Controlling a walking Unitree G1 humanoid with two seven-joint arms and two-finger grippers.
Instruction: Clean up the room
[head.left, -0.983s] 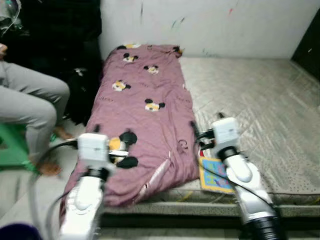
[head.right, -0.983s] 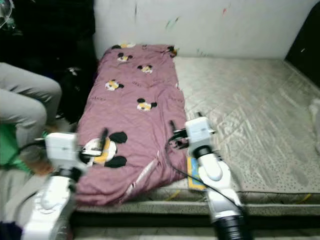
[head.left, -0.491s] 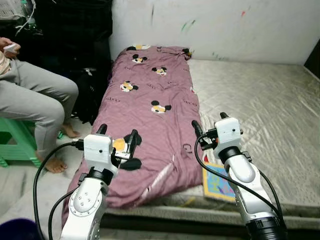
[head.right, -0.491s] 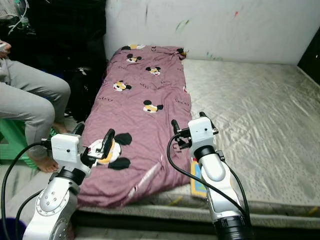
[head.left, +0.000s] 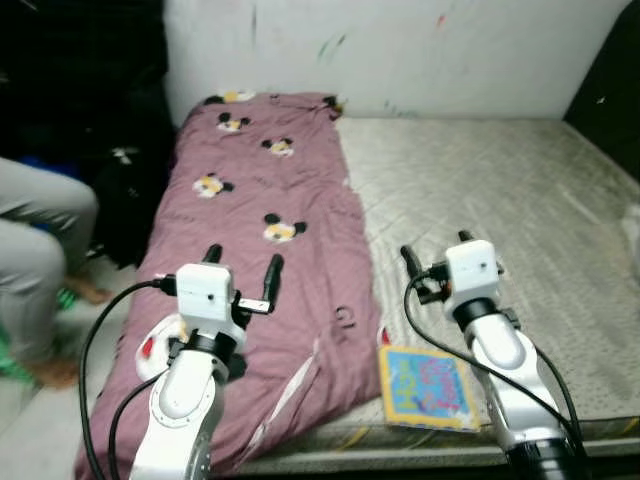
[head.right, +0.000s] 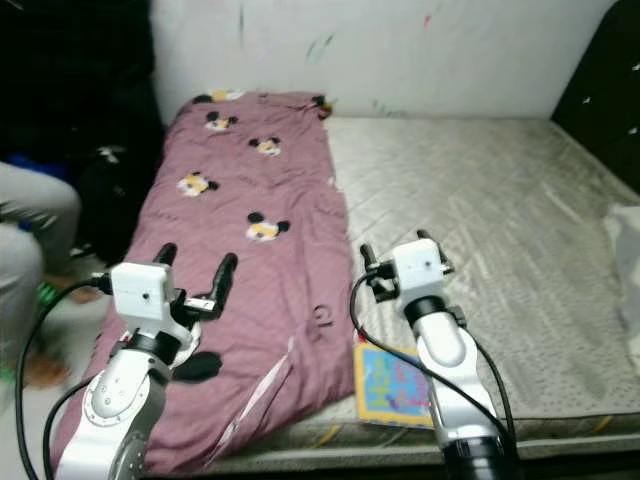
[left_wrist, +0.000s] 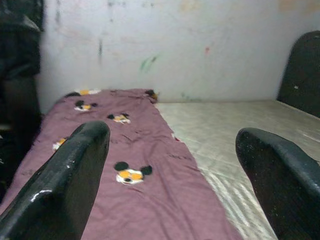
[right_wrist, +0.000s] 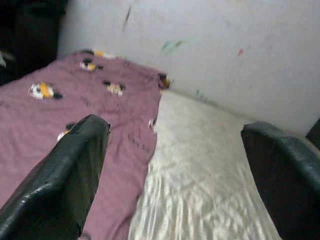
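Observation:
A mauve blanket (head.left: 270, 210) printed with cartoon mice lies along the left side of a grey quilted mattress (head.left: 500, 190) and hangs over its front edge. A colourful picture book (head.left: 430, 385) lies flat near the front edge, beside the blanket. My left gripper (head.left: 242, 268) is held open above the blanket's near end. My right gripper (head.left: 434, 250) is open above the bare mattress, just beyond the book. In the left wrist view both black fingers (left_wrist: 65, 185) frame the blanket (left_wrist: 125, 165). The right wrist view's fingers (right_wrist: 60, 175) frame blanket and mattress (right_wrist: 200, 180).
A person sits at the far left, a grey trouser leg (head.left: 30, 230) and a bare foot showing. A black bag (head.left: 125, 195) stands between the person and the bed. A white wall (head.left: 400, 50) runs behind, a dark panel (head.left: 610, 90) at the right, something white (head.left: 632, 225) at the mattress's right edge.
The camera has swung to the right and nearer the bed, so the person sits at the picture's edge and the whole book shows. Both grippers stay raised and open.

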